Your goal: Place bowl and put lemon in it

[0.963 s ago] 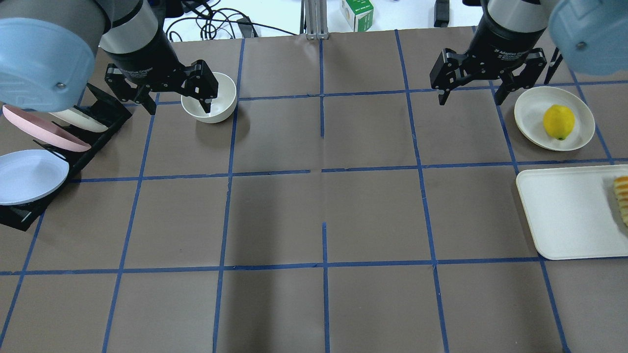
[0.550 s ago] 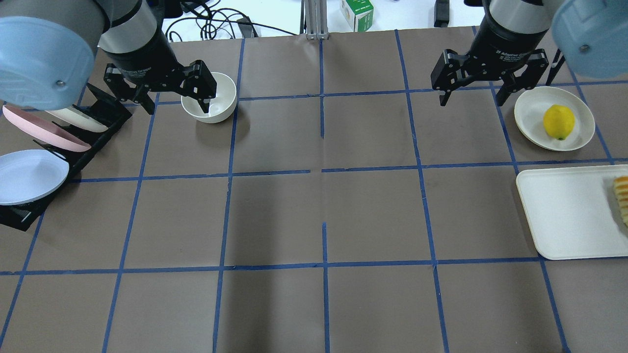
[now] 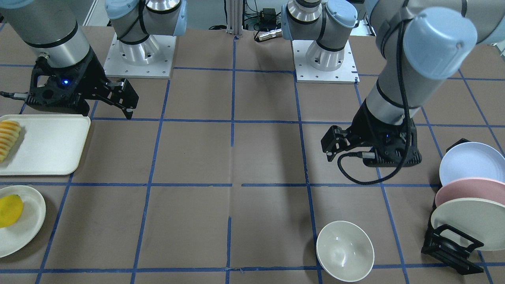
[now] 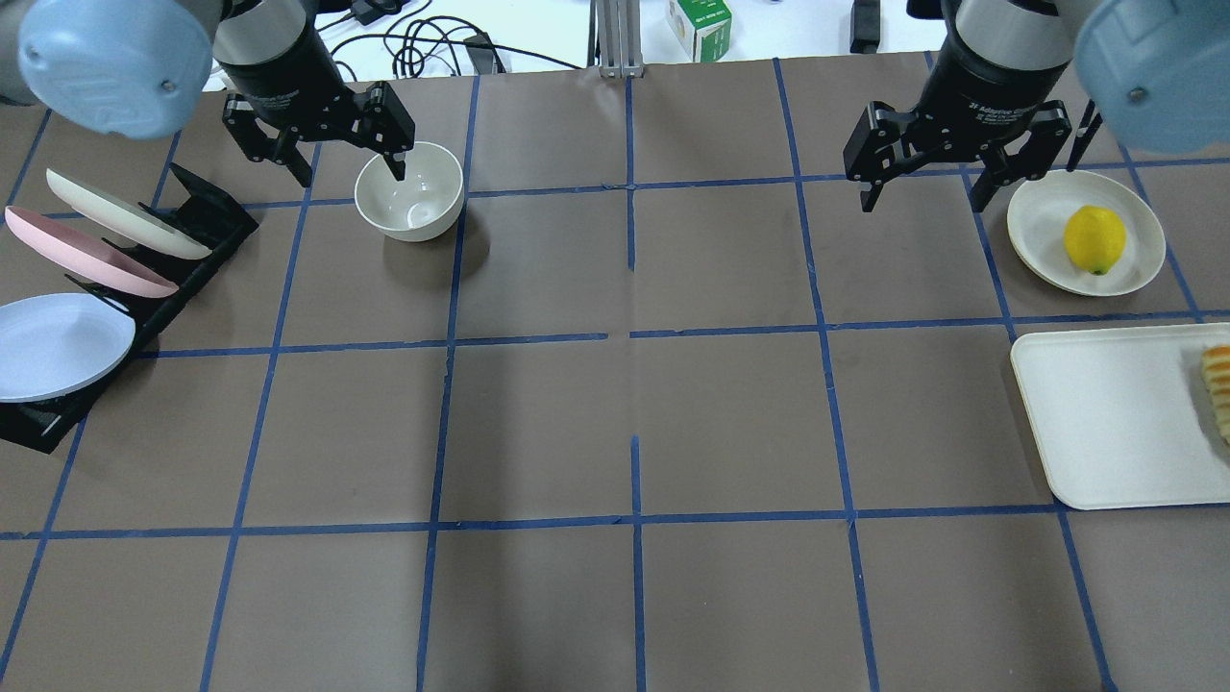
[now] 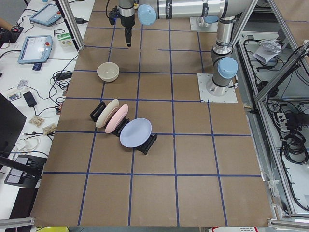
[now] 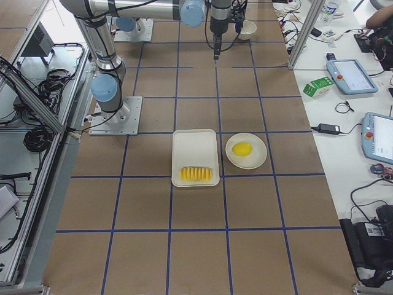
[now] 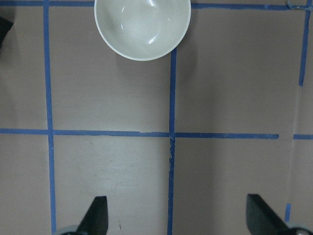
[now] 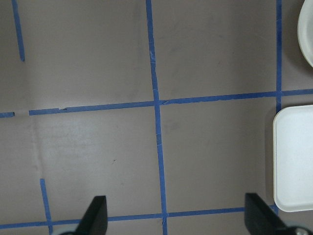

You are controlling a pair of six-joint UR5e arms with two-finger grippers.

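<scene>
Spread left gripper (image 4: pixel 352 176) above empty bowl (image 4: pixel 409 190) toward far left corner; spread right gripper (image 4: pixel 922 203) near plated lemon (image 4: pixel 1094 239).

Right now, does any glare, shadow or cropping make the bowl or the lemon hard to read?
Left wrist view: the bowl is sharp, with only soft highlights on its glaze. Overhead view: even light, the bowl's soft shadow falls to the view's right, the lemon is crisp on its plate. Front-facing view: the frame's left edge cuts the lemon, which looks more orange there.
</scene>
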